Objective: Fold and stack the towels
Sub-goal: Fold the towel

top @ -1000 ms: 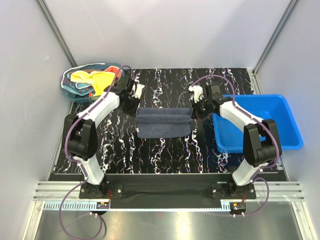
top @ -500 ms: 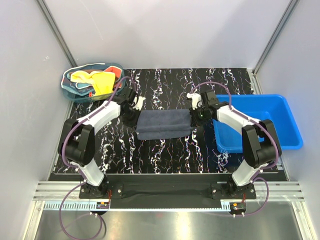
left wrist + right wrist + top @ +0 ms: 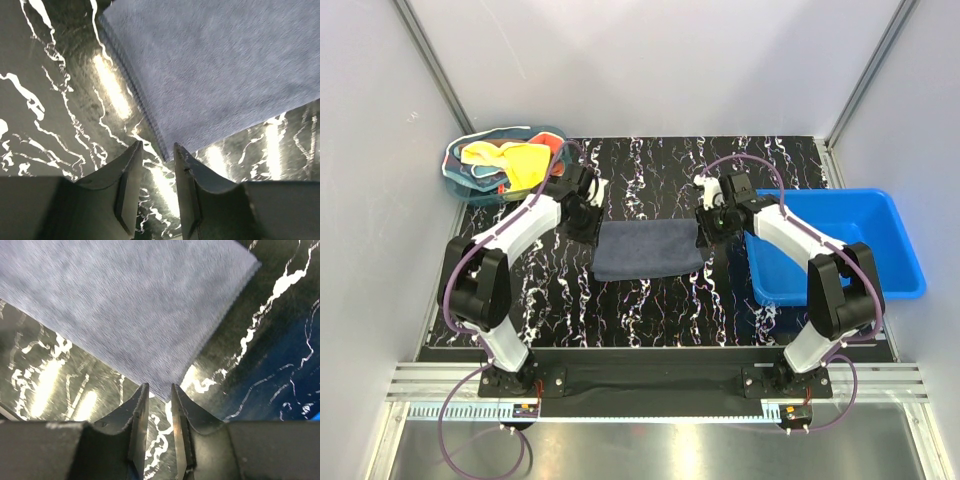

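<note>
A dark grey-blue towel [image 3: 648,250] lies folded flat in the middle of the black marbled table [image 3: 650,310]. My left gripper [image 3: 586,218] hovers at the towel's near left corner, open, with nothing between its fingers; the left wrist view has the towel [image 3: 215,70] corner just beyond the left gripper [image 3: 157,146]. At the near right corner my right gripper [image 3: 706,224] stands narrowly open and empty, the towel [image 3: 125,305] edge just ahead of the right gripper [image 3: 159,387]. A yellow towel [image 3: 505,158] and an orange-red one [image 3: 554,147] lie bunched in the basket.
A teal mesh-sided basket [image 3: 455,168] sits at the table's far left corner. A rigid blue plastic bin [image 3: 850,240] stands at the right edge, close beside my right arm. Grey walls enclose the table on three sides.
Both grippers went from shut on the towel's corners to open and let go. The towel was folded over and now lies flat. Both grippers have drawn back slightly toward the near side.
</note>
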